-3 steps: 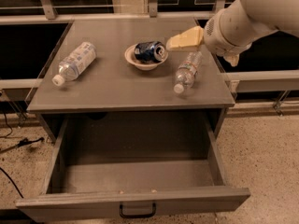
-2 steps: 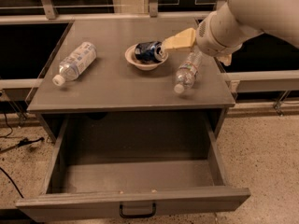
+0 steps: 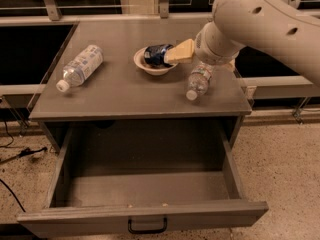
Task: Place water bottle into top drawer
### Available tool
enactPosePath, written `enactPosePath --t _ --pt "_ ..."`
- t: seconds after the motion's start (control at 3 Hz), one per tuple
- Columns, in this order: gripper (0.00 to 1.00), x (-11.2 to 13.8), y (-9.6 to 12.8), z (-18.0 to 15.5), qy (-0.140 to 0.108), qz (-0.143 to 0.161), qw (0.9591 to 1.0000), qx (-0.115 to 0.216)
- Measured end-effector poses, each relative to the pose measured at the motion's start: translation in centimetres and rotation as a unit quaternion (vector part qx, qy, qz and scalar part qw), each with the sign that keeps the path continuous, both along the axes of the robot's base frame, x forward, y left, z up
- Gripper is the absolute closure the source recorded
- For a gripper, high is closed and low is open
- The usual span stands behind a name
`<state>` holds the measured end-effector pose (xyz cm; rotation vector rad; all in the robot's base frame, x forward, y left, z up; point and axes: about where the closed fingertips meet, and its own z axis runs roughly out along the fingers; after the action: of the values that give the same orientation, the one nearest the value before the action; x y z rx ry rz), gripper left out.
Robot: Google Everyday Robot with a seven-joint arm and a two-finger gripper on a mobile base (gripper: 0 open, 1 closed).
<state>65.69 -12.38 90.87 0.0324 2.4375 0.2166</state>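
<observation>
Our gripper [image 3: 181, 52] hangs over the bench [image 3: 125, 95]; we cannot tell its state. The water bottle [image 3: 199, 79] lies just right, the open top drawer [image 3: 90, 218] below.

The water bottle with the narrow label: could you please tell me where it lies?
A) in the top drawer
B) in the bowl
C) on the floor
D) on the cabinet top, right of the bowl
D: the water bottle lies on the cabinet top right of the bowl, the pincer at the bowl's rim; the top drawer holds no bottle.
</observation>
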Motion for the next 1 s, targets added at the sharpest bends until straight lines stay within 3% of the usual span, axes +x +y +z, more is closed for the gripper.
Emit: enactPosePath --t 1.0 --pt "0.0 2.2 0.2 -3.8 0.015 -0.013 0.9987 -0.048"
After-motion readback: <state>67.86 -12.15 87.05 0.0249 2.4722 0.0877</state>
